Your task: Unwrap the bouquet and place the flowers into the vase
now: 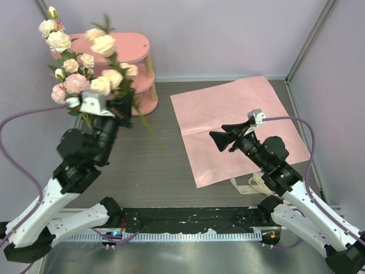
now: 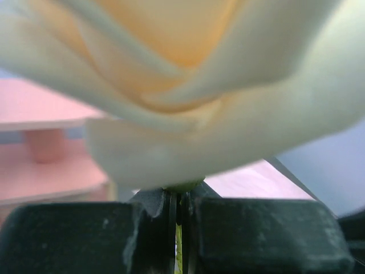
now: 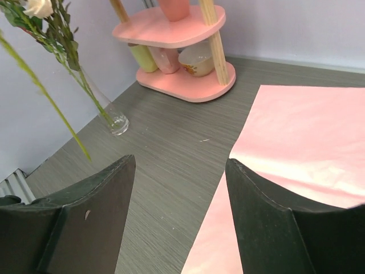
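**Left hand**: clenched on the flowers. It pinches one thin green stem directly under a cream rose, which fills your wrist view. Gripping this high, just below the bloom, probably leaves the long lower part free to steer. From above, a stem trails down and to the right of this hand with its end in the air, likely the one you hold.

**Right hand**: fingers spread wide, nothing between them. It hangs above the table, with the pink paper flat beneath it and to its right. The sheet lies open and well apart from the flowers, so the unwrapping looks finished. This hand appears to be kept out of the other's way.

**Far ahead and left of the right hand**: the vase, clear glass, upright on the table near the wall, with green stems running down into its mouth. It is much shorter than the stems, which is probably why they lean at a slant. From above, your left arm hides it.

**Beyond the vase**: the pink shelf, cups on its lower tier.
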`<state>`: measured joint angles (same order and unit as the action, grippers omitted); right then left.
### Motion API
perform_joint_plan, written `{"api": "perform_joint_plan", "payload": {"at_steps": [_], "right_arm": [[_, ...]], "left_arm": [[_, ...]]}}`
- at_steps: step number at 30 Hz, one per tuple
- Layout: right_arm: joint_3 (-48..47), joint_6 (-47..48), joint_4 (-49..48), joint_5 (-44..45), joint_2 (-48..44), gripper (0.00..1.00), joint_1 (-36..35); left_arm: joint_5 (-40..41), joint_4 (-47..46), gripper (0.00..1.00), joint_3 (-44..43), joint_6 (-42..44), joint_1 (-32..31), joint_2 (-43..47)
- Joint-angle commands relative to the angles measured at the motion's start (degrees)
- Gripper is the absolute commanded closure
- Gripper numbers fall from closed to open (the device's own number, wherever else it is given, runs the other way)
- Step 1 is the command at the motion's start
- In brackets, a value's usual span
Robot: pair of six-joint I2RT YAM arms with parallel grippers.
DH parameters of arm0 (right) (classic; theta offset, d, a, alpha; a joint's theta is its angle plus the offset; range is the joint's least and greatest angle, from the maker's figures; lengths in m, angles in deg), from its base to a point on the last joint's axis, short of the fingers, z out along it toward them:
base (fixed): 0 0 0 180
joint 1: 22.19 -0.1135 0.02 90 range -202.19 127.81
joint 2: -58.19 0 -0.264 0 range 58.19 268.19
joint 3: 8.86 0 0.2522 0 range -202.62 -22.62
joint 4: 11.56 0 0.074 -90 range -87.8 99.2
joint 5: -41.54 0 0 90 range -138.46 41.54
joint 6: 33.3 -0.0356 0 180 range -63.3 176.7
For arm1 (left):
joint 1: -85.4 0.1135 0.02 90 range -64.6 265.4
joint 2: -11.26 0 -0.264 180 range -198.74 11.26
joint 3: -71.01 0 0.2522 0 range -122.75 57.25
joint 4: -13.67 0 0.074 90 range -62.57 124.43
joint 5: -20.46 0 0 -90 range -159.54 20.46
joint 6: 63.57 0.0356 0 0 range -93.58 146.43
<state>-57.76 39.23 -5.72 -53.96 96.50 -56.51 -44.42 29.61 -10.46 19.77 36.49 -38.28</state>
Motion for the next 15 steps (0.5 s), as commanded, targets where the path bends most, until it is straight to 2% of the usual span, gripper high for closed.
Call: {"api": "perform_joint_plan", "payload": {"at_steps": [1,4,6,7,9,10,12,15], "right_arm": [[-1.7,0.4,-0.9,1.5,1.8,0.30,-0.1],[-1.2,-0.4,-1.9,0.9,2.4,0.30,-0.1],[-0.9,-0.7,-2.6,0.4,2.7,0.30,-0.1],[-0.9,-0.7,-2.5,0.4,2.7,0.30,0.0],[-0.9,-0.7,-2.6,0.4,2.7,0.30,0.0],[-1.0,-0.6,-2.5,0.4,2.7,0.30,-0.1],[-1.0,-0.6,-2.4,0.4,2.4,0.30,-0.1],[-1.2,-0.5,-1.8,0.4,2.3,0.30,-0.1]], "left_arm": [[17.0,-5.1,1.00,2.5,21.3,-0.1,6.1],[23.0,-12.3,1.00,4.0,28.9,0.0,7.3],[27.7,-20.2,1.00,4.9,38.1,0.1,5.7],[28.4,-25.4,1.00,5.0,41.4,0.4,5.0],[27.5,-29.6,1.00,5.7,48.0,1.1,4.0],[26.7,-33.7,1.00,6.3,49.4,2.7,3.2],[24.0,-36.0,1.00,7.1,50.7,5.2,2.5],[20.6,-37.8,1.00,8.3,48.3,12.1,1.6]]}}
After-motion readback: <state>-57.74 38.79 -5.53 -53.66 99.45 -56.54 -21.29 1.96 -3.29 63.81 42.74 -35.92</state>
